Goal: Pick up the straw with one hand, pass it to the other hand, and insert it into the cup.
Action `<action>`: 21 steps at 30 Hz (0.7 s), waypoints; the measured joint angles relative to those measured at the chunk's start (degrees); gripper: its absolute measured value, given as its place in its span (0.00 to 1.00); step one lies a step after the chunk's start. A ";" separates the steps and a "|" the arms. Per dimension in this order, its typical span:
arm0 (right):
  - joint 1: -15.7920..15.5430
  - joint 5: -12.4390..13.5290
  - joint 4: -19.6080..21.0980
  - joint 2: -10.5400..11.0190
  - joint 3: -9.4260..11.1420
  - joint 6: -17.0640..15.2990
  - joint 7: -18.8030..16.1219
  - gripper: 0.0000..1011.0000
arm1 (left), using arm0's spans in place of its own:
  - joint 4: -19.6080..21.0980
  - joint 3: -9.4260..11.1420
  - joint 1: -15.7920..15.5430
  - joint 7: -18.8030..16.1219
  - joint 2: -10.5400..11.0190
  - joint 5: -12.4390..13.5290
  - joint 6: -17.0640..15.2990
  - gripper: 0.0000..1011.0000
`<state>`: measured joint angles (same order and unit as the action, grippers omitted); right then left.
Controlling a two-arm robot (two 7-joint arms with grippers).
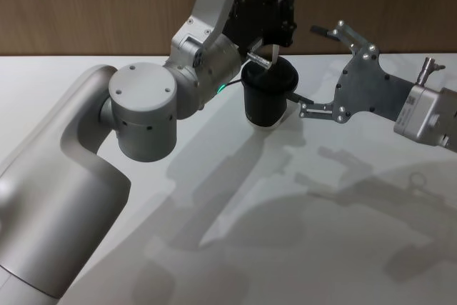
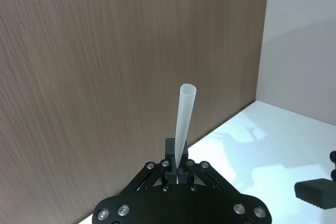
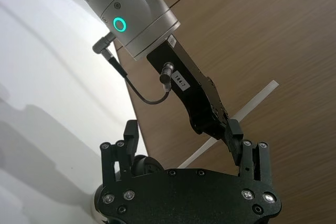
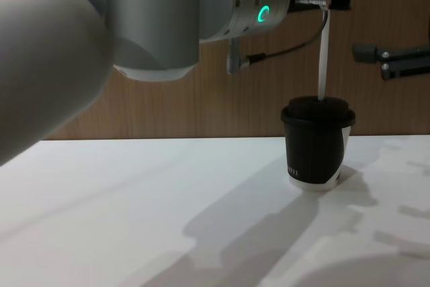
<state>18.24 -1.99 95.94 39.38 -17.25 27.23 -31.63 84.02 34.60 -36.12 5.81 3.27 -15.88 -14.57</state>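
The black cup (image 1: pixel 265 98) with its domed lid stands on the white table, also seen in the chest view (image 4: pixel 316 144). The white straw (image 4: pixel 323 52) hangs upright over it, its lower end meeting the top of the lid. My left gripper (image 1: pixel 277 28), on the silver green-lit arm, is shut on the straw (image 2: pixel 185 116) a little above the cup; the wrist view shows the fingers (image 2: pixel 170 153) pinching it. To the right of the cup my right gripper (image 1: pixel 308 66) stands open and holds nothing, its fingers (image 3: pixel 234 135) apart from the straw (image 3: pixel 254 100).
The thick silver left arm (image 1: pixel 143 105) reaches across the left and middle of the table (image 1: pixel 300 212). A wooden wall (image 1: pixel 107 5) runs along the table's far edge. A dark cable (image 4: pixel 295 45) loops under the left wrist.
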 joint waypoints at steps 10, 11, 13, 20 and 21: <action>0.00 0.00 0.00 0.00 0.00 0.00 0.00 0.99 | -0.41 -0.23 0.12 0.08 -0.25 0.58 -0.13 0.01; 0.00 0.00 0.00 0.00 0.00 0.00 0.00 0.99 | -0.47 -0.25 0.13 0.10 -0.28 0.60 -0.13 0.01; 0.00 0.00 0.00 0.00 0.00 0.00 0.00 0.99 | -0.61 -0.28 0.16 0.17 -0.33 0.64 -0.13 0.01; 0.00 0.00 0.00 0.00 0.00 0.00 0.00 0.99 | -1.19 -0.47 0.26 0.43 -0.60 0.83 0.06 0.03; 0.00 0.00 0.00 0.00 0.00 0.00 0.00 0.99 | -1.25 -0.50 0.27 0.46 -0.64 0.85 0.11 0.08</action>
<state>18.24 -1.98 95.94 39.38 -17.25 27.23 -31.63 82.76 34.10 -35.85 6.27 2.63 -15.03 -14.45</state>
